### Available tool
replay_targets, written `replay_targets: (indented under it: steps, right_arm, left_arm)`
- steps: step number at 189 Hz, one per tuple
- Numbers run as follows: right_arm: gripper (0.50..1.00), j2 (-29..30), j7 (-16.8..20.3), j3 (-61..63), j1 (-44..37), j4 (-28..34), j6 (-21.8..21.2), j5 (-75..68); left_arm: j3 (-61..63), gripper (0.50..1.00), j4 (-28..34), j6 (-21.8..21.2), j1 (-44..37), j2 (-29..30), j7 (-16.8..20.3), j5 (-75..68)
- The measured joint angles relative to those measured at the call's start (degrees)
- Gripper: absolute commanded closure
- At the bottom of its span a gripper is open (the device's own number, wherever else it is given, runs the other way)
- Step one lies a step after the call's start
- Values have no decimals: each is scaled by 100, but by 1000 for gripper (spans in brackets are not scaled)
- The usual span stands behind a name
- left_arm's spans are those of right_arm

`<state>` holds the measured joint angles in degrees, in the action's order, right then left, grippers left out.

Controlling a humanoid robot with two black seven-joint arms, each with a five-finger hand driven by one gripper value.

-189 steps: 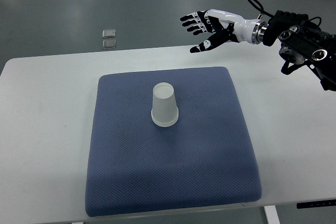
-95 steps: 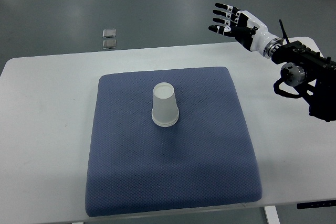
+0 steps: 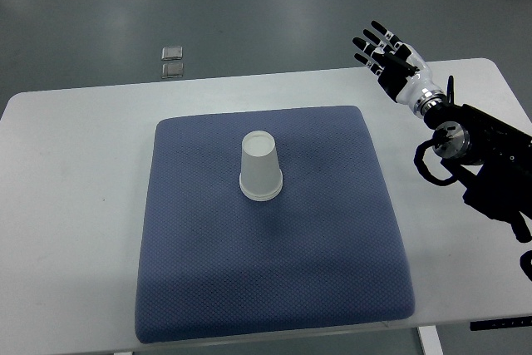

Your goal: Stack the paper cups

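1. The paper cup stack (image 3: 261, 166) stands upside down, rim on the blue pad (image 3: 332, 272), a little up from the pad's centre. It looks like nested cups, though the count cannot be told.
2. The right hand (image 3: 391, 57) hovers beyond the pad's far right corner, fingers spread, holding nothing; the left hand is out of view.
3. Risk: the pad looks soft and the stack is light, so a sideways brush from an arm could tip it.
4. The pad lies on a white table (image 3: 66, 205) and covers only the middle of it.
5. Beyond the pad's far left corner, two small metal plates (image 3: 173, 61) sit on the grey floor (image 3: 249, 6).
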<state>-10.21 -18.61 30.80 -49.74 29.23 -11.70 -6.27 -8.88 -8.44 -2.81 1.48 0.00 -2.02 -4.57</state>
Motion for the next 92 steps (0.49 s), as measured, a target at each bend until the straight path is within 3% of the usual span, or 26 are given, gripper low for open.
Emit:
replay_targets:
  steps: [92]
  right_arm:
    - [589,-27,-29,9,183,-6,19,0]
  left_arm:
    - [0,500,0,0,1,0,0,0]
